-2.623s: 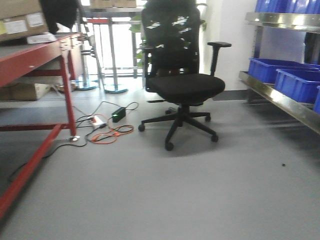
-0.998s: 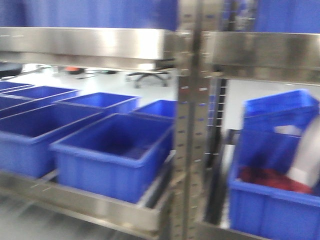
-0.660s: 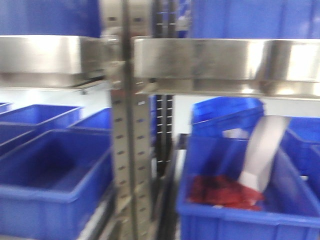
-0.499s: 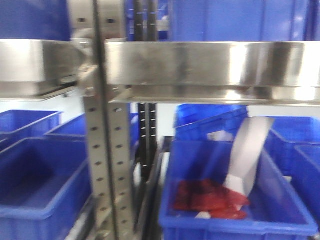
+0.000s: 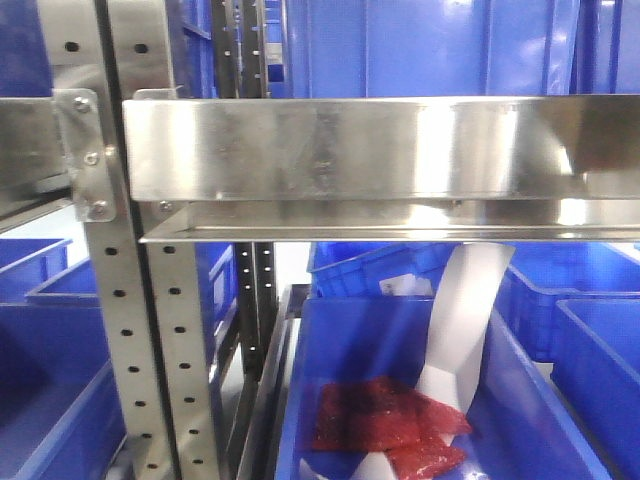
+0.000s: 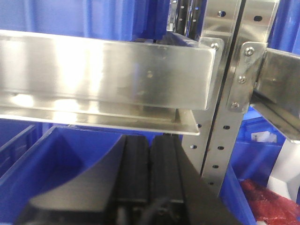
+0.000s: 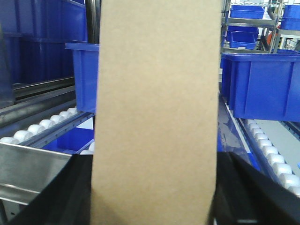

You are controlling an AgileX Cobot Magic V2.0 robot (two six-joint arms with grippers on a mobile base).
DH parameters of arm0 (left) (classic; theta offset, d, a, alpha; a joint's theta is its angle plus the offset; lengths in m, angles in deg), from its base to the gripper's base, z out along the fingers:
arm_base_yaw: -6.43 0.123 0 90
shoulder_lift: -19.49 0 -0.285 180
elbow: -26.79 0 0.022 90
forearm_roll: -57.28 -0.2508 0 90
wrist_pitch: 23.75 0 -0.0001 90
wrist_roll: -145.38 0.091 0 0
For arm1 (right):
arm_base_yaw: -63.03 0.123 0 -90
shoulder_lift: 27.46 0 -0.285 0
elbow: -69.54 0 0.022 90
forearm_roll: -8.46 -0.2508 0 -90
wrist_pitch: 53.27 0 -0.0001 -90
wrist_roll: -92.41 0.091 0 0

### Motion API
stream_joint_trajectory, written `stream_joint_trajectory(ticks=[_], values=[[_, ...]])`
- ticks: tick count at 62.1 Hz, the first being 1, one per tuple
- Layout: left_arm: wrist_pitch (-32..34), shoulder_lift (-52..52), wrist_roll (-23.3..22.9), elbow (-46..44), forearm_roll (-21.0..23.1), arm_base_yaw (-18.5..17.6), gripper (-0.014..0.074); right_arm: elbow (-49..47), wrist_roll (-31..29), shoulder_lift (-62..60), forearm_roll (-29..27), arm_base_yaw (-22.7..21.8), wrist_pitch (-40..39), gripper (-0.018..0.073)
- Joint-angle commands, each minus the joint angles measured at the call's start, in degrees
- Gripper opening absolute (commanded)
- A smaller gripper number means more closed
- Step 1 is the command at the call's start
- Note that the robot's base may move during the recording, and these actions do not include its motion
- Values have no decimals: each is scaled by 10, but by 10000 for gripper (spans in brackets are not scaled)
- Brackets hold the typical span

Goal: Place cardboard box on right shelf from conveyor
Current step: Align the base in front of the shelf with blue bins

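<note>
The tan cardboard box (image 7: 157, 93) stands upright and fills the middle of the right wrist view. My right gripper (image 7: 154, 187) is shut on it, a black finger (image 7: 70, 197) showing on each side. Behind the box lie shelf rollers (image 7: 42, 125) and blue bins (image 7: 262, 84). The right shelf (image 5: 380, 150) shows in the front view as a broad shiny steel lip right of the perforated upright (image 5: 120, 330). My left gripper (image 6: 149, 140) is shut on nothing, just below the neighbouring steel shelf lip (image 6: 103, 70). The conveyor is out of view.
A blue bin (image 5: 520, 400) under the right shelf holds red packets (image 5: 385, 420) and a white sheet (image 5: 460, 320). More blue bins (image 5: 430, 45) sit on the shelf above. Another blue bin (image 6: 61, 159) lies under my left gripper beside the upright (image 6: 229, 93).
The front view has swung away from the office chair and floor onto the shelving. The upright has slid left in frame and the right shelf lip now fills the view, closer.
</note>
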Motion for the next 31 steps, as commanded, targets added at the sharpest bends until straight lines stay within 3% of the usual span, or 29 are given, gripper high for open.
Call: stream_joint_trajectory(ticks=[1,31], values=[[47,3,-2,-2,3,-2,-119,-17,-6,6,9,-3,-64,41],[47,3,-2,-2,3,-2,-119,-17,-6,6,9,-3,-92,41]])
